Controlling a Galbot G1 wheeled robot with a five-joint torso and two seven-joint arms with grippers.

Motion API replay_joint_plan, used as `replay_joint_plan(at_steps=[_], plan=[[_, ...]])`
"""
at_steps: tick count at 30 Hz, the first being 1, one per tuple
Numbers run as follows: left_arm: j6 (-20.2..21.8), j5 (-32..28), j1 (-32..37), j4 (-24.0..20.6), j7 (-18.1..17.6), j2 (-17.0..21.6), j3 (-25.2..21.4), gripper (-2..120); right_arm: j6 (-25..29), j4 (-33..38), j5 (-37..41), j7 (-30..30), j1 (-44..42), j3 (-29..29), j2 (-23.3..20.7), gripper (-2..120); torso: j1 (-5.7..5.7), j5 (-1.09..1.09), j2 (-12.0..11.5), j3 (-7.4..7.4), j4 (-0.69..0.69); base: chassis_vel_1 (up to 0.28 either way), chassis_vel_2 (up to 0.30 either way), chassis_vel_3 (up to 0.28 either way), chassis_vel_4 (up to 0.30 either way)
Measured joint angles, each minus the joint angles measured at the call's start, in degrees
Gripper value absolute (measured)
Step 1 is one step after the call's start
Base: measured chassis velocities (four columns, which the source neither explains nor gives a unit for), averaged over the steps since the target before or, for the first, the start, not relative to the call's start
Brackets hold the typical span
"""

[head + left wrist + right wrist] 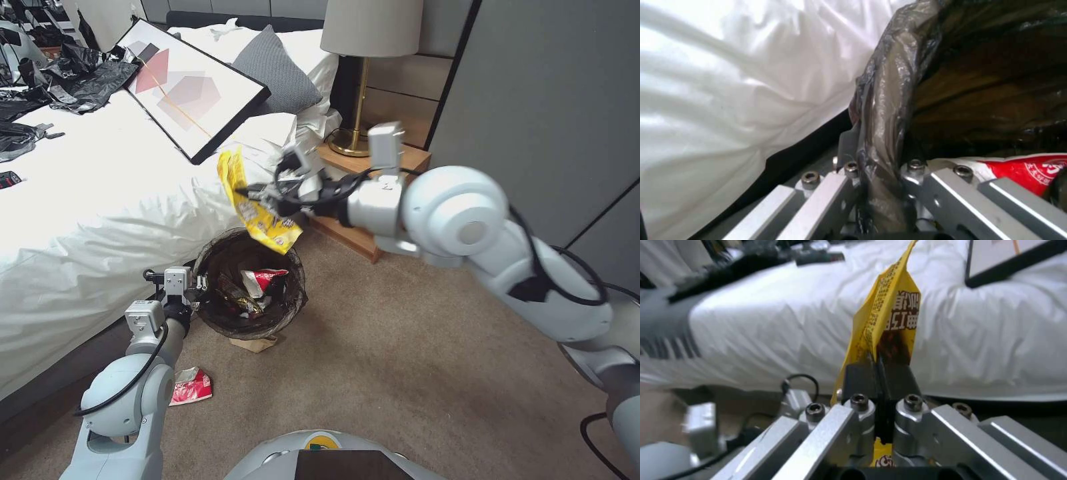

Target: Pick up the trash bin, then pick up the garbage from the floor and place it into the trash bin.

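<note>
Bright, even room light in the head view, soft shadows under the bed (80,220), its straight lines bowing toward the corners. Left wrist view: the white bedding (729,83) glares, washed out. Right wrist view is soft beyond the bed, background smeared.

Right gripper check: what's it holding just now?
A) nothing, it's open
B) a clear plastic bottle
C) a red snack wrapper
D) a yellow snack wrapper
D: the right gripper is shut on the yellow snack wrapper, which hangs above the trash bin whose rim the left gripper pinches.
</note>
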Motion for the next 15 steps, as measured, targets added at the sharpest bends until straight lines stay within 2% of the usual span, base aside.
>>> replay_joint_plan(at_steps=[1,5,15], plan=[[0.1,-0.2,-0.1,0.0,0.0,0.0,-0.1,0,0.0,-1.9,-1.9,0.0,0.1,-2.5,1.0,0,0.0,0.01,0.0,0.0,-0.01,0.0,0.0,0.0,0.0],[0.3,-0.8,-0.5,0.0,0.0,0.2,-0.7,0,0.1,-5.8,-5.9,-0.1,-0.5,-6.5,3.0,0,0.0,0.0,0.0,0.0,0.0,0.0,0.0,0.0,0.0],[0.4,-1.1,-0.6,-0.2,0.1,0.1,-0.9,0,0.9,-10.9,-10.6,-0.2,-3.9,-11.1,5.8,0,0.0,0.01,0.0,0.0,-0.01,0.0,0.0,0.0,0.0]])
